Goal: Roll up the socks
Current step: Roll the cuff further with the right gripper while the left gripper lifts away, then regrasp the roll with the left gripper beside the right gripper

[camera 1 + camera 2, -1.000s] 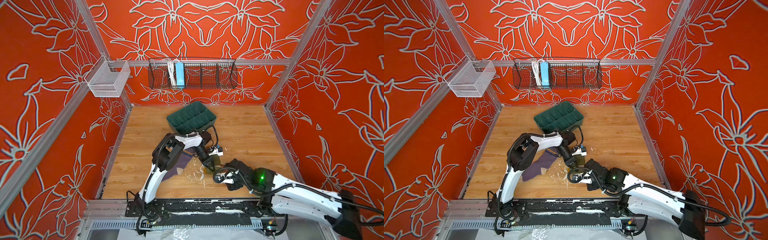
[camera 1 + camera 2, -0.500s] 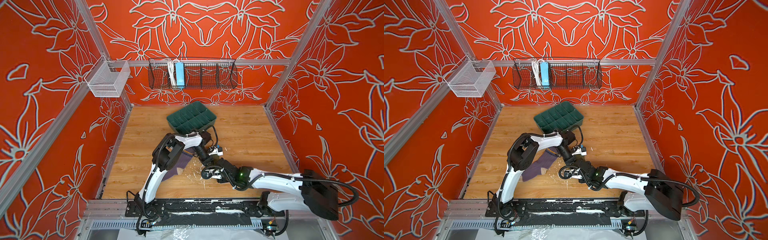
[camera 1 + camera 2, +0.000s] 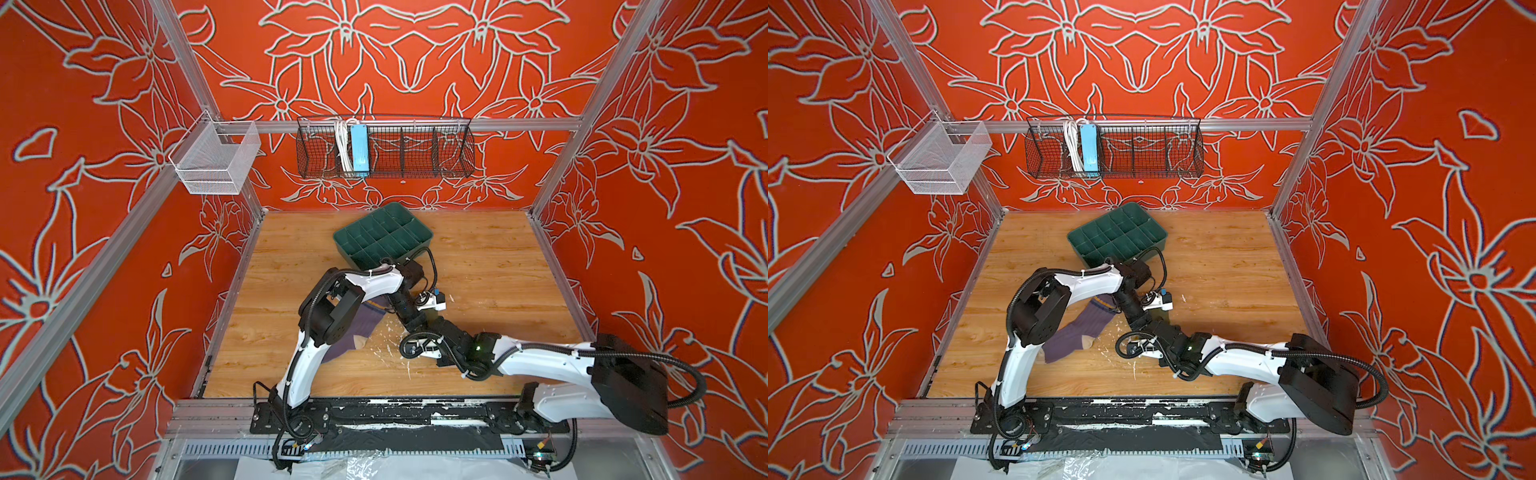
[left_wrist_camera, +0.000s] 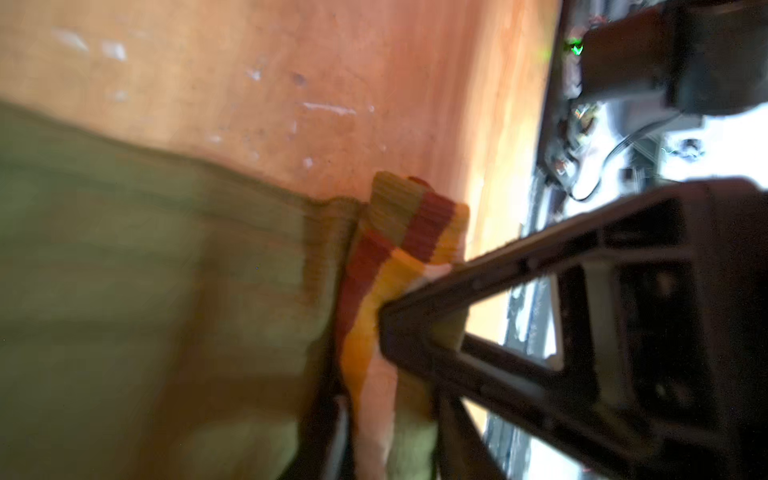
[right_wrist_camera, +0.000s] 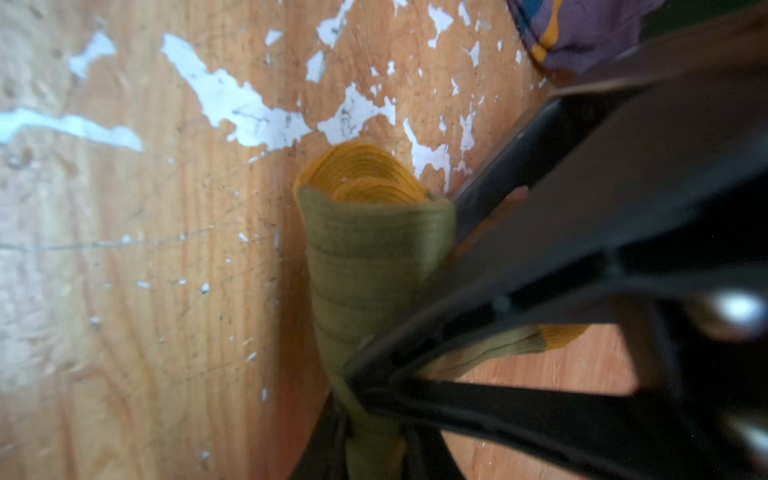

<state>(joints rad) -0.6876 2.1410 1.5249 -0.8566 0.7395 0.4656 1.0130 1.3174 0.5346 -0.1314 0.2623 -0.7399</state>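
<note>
The olive green sock [image 5: 365,257] is folded over at one end with its orange end [image 5: 361,178] showing. My right gripper [image 5: 374,440] is shut on that fold. In the left wrist view the same sock [image 4: 145,270] shows its yellow and red-brown striped cuff [image 4: 399,224]. The cuff fills the gap of my left gripper [image 4: 386,432], which still pinches it. Both grippers [image 3: 415,322] [image 3: 432,330] meet mid-table and hide most of the olive sock in both top views. The purple sock [image 3: 1077,332] lies flat to their left, partly under the left arm.
A green divided tray [image 3: 382,239] stands behind the arms at the back of the wooden table [image 3: 498,270]. A black wire basket [image 3: 384,151] and a white mesh basket [image 3: 216,162] hang on the walls. White scuffs [image 5: 249,112] mark the wood.
My right arm swung in from the front right to meet the left gripper, and its jaws closed on the olive sock. The left arm stayed put.
</note>
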